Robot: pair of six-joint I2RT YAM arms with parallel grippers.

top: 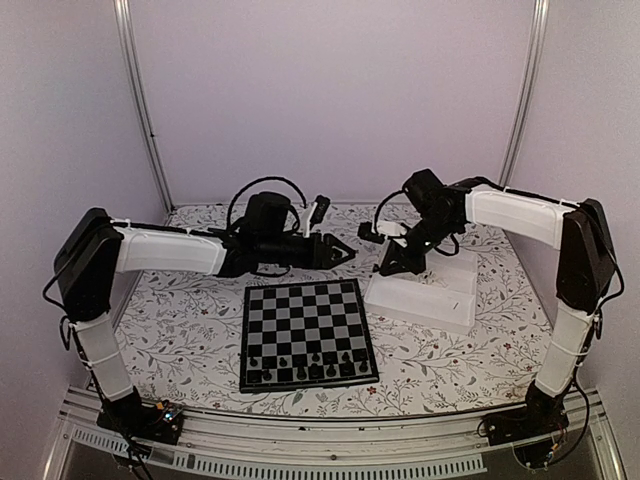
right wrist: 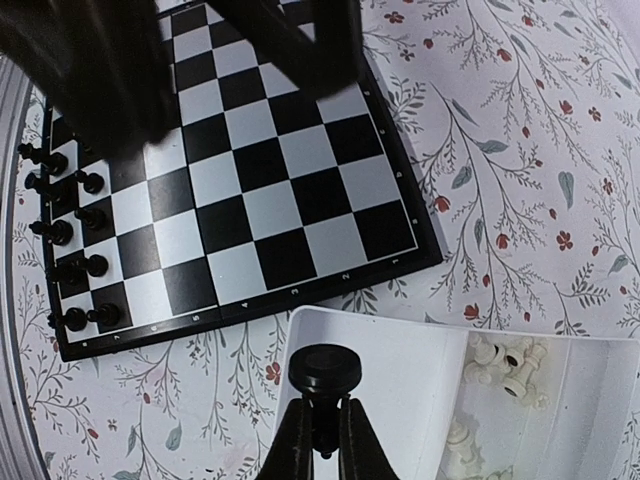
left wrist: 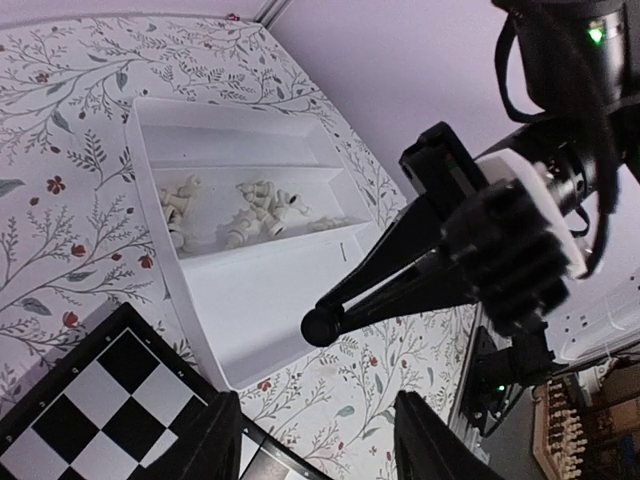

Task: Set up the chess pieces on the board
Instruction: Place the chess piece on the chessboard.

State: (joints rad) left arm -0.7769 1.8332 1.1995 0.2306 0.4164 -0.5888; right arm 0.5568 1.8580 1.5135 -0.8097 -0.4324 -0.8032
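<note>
Checked black-and-grey board [top: 300, 310] lies on the bench [top: 450, 370], black chess pieces [top: 303, 362] along its 6 o'clock edge. At its 2 o'clock, a white tray [top: 425, 308]; above it the right pincer [right wrist: 322, 410] is closed on a black piece [right wrist: 325, 370]. Only the wrist views reveal white pieces [left wrist: 255, 210] inside the tray. The left pincer [left wrist: 315, 410] stands open, empty.

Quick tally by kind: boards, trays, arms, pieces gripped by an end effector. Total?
Chessboard: 1
White tray: 1
Robot arms: 2, left arm and right arm
Black piece in right end effector: 1
Total: 5
</note>
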